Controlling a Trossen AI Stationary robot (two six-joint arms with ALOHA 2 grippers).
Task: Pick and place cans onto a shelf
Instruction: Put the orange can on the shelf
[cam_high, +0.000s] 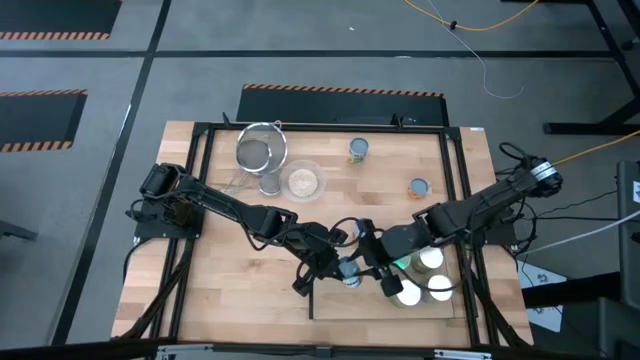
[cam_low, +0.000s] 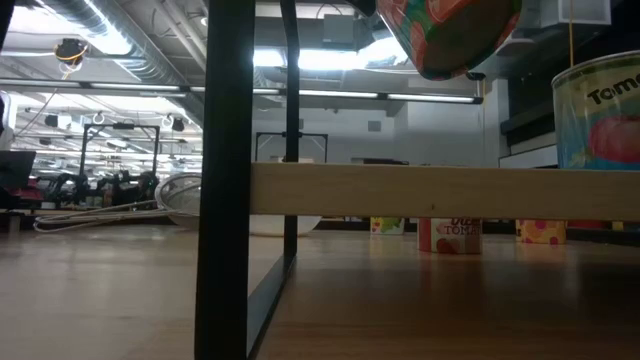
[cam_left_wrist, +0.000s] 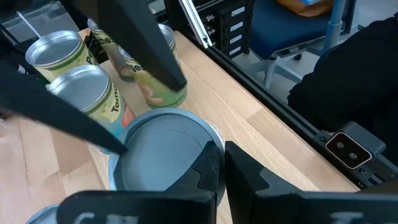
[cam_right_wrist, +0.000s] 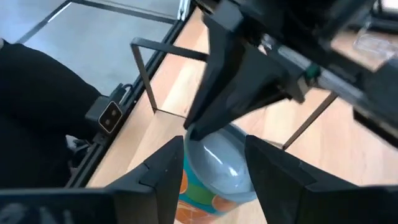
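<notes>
A can (cam_high: 350, 272) with a pale blue top (cam_left_wrist: 161, 149) and an orange-green label (cam_low: 450, 35) hangs tilted above the light-wood shelf (cam_high: 330, 300). My left gripper (cam_left_wrist: 217, 165) is shut on it. My right gripper (cam_right_wrist: 214, 149) is open, with one finger on each side of the can's body (cam_right_wrist: 214, 180). I cannot tell whether those fingers touch it. Four more cans (cam_high: 432, 262) (cam_high: 440, 289) (cam_high: 408, 293) stand upright on the shelf's right part. My left gripper pinches the can's raised top rim (cam_left_wrist: 208, 138) between its two nearly closed fingers, on the side nearest that arm. The fingers slant down onto the rim from the table's left. The can hangs tilted below them, clear of the shelf board (cam_low: 430, 190).
A mesh strainer (cam_high: 262, 152) and a glass bowl of grains (cam_high: 303, 181) sit at the far left. Two cans (cam_high: 358, 150) (cam_high: 420, 188) stand farther back on the table. A dark metal frame (cam_high: 455, 180) borders the tabletop, and a shelf post (cam_low: 225, 180) stands upright.
</notes>
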